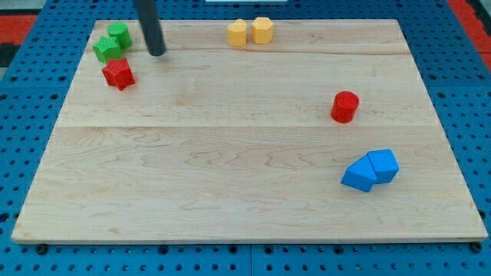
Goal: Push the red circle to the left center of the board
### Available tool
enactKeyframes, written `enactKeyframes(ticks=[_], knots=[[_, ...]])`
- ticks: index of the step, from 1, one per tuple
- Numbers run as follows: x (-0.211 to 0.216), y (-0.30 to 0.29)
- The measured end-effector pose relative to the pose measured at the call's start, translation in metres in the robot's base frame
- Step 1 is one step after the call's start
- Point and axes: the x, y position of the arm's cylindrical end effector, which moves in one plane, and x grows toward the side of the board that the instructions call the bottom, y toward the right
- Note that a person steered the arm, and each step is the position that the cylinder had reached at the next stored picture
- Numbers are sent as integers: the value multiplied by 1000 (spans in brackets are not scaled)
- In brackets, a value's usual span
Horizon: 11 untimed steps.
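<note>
While no writing shows, my tip [157, 54] beside green blocks [111, 42], red circle [345, 106] well apart, no jaws.

A single camera looked down on the wooden surface [245, 192] from above and from the side of the view's bottom, tilted so that the far edge appeared narrower than the near one. It stood far enough back to take in almost the whole surface, with a blue perforated base [460, 92] showing around it on every side. The near corners sat close to the picture's lower edge. The rod entered from the view's top left, cut off by the frame, and my tip [157, 53] showed near the top-left corner. No second view existed to share any part.
</note>
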Motion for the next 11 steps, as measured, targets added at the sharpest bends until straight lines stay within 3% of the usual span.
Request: enactKeyframes(ticks=[1,2,3,4,5,7,8,10,11], knots=[[47,-4],[50,-66],[49,-89],[61,-25],[62,74],[69,314],[102,374],[138,211],[142,274]])
